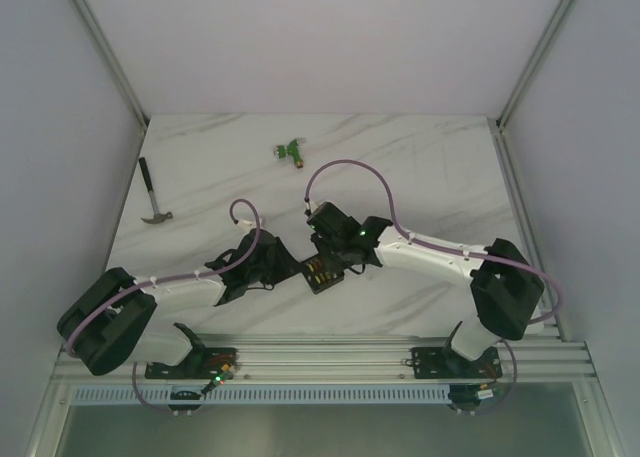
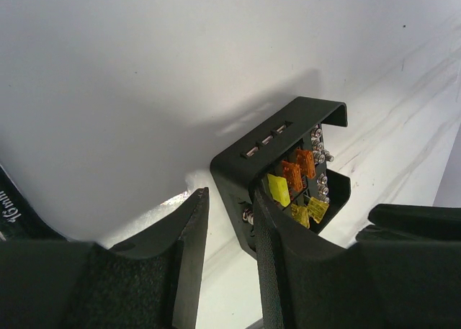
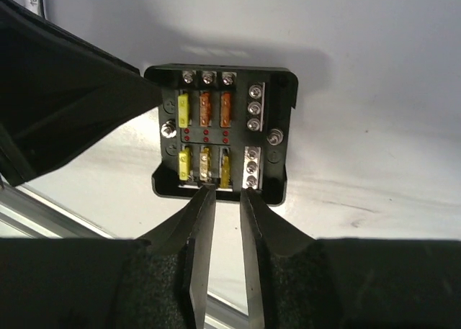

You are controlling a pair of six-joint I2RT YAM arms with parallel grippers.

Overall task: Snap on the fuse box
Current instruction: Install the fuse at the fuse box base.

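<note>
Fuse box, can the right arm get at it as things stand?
Probably yes. The right arm has its jaws, slightly apart, at one edge of the fuse box, with nothing between. The left arm seems to grip another side, clear of that approach.

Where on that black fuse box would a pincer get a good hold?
Probably its two opposite outer walls, coming straight down from above. The fuse box lies flat on the table with fuses and screws facing up, so only the straight sides offer plain, parallel faces to squeeze.
</note>
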